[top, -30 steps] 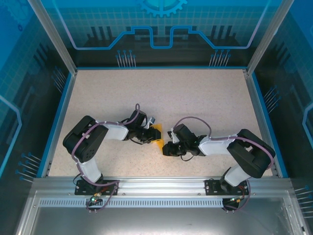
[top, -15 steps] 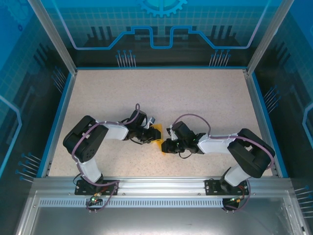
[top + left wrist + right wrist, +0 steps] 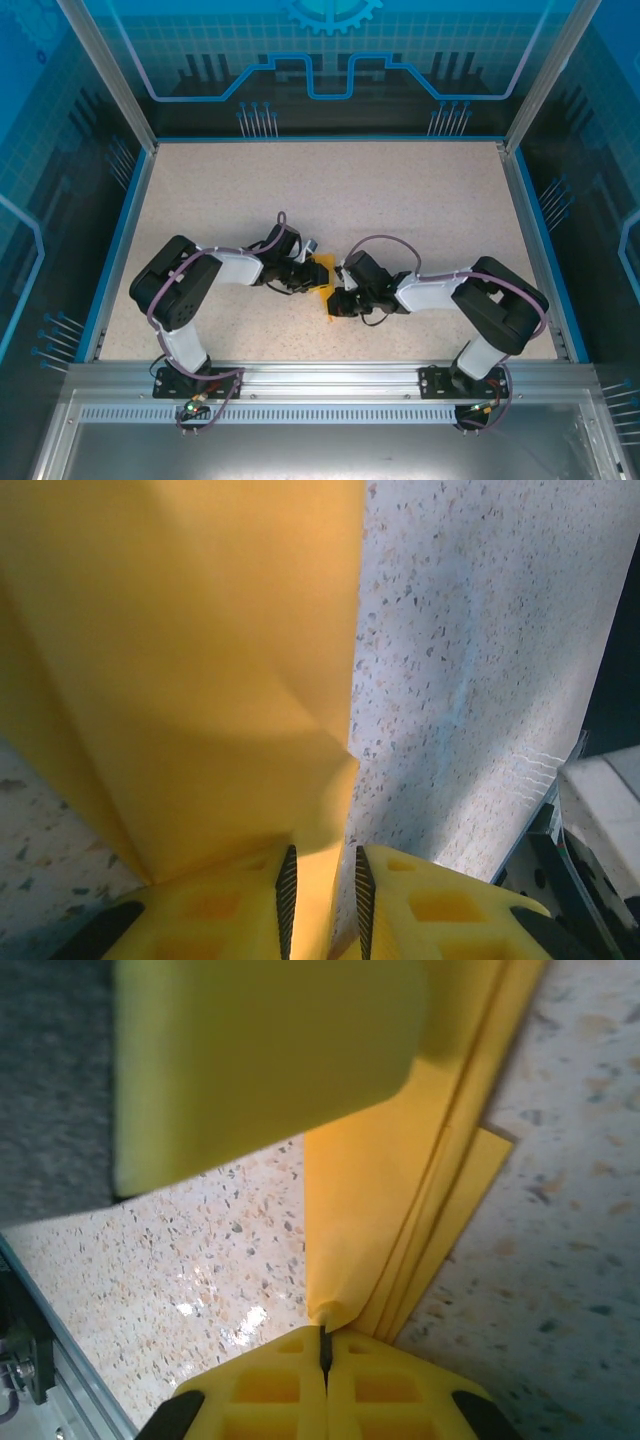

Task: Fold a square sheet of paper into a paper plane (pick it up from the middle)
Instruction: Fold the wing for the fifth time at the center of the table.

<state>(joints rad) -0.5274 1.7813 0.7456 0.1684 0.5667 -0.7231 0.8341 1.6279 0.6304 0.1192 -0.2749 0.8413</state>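
The square sheet of paper (image 3: 322, 270) is orange-yellow and folded into several layers. It stands between the two grippers at the table's middle front. My left gripper (image 3: 308, 277) reaches in from the left. In the left wrist view its jaws (image 3: 320, 865) stand narrowly apart, with the paper (image 3: 200, 660) running up between the pads. My right gripper (image 3: 338, 298) comes from the right. Its jaws (image 3: 323, 1335) are pinched shut on a folded edge of the paper (image 3: 400, 1190). The left gripper's yellow finger (image 3: 260, 1050) hangs just above that edge.
The speckled beige table (image 3: 330, 190) lies open behind the grippers, bounded by a blue rim (image 3: 330, 138) and glass walls. An aluminium rail (image 3: 330, 375) runs along the near edge by both arm bases. The two wrists are close together.
My right gripper has slid left up to the paper and closed on its edge. The left gripper and the paper have stayed put.
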